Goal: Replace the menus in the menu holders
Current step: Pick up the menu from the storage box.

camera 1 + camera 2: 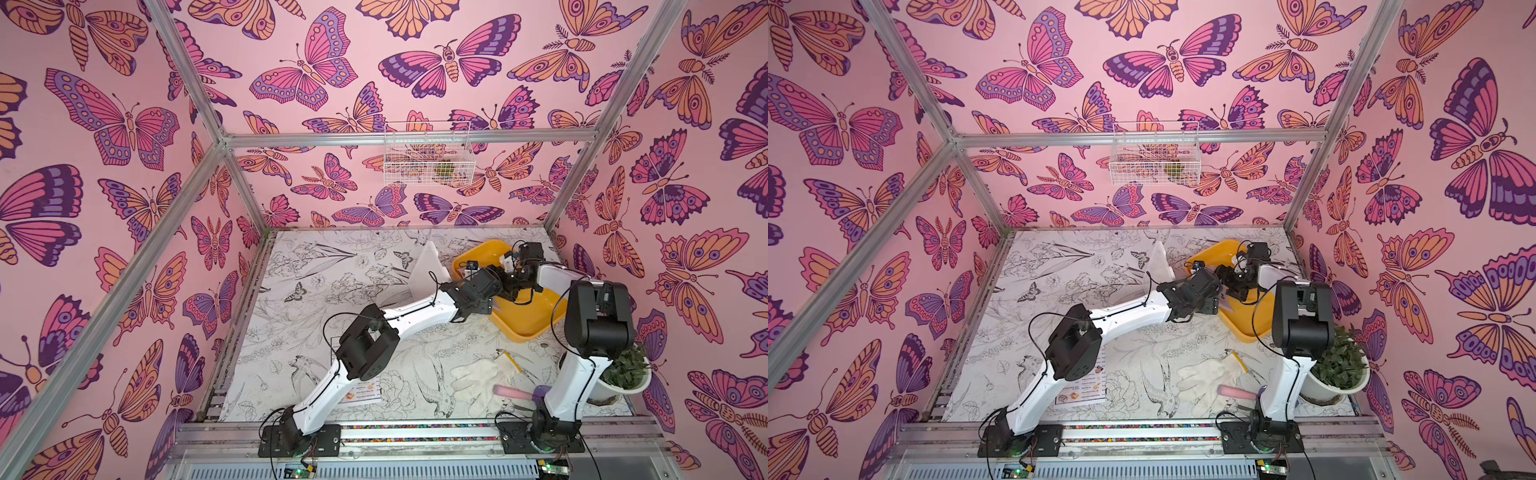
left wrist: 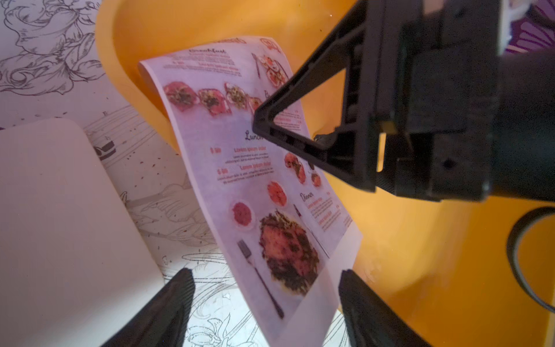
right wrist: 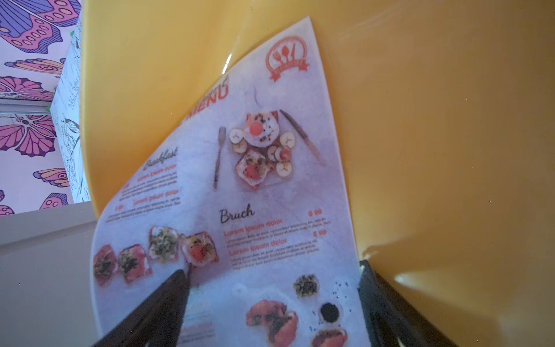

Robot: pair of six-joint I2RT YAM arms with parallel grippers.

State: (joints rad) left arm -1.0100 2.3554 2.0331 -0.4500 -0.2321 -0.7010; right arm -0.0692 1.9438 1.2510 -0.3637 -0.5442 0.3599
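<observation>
The pale menu with food photos and an orange-red heading stands bowed in the yellow tray. My left gripper is open, and the sheet's lower corner hangs between its fingers. My right gripper is open astride the sheet higher up, one finger in front of the print. The white menu holder stands upright just left of the tray and also shows in the left wrist view. Another menu lies flat under my left arm.
A potted plant stands at the right front beside my right arm's base. A white glove, a pencil and a pink-handled tool lie near the front. A wire basket hangs on the back wall.
</observation>
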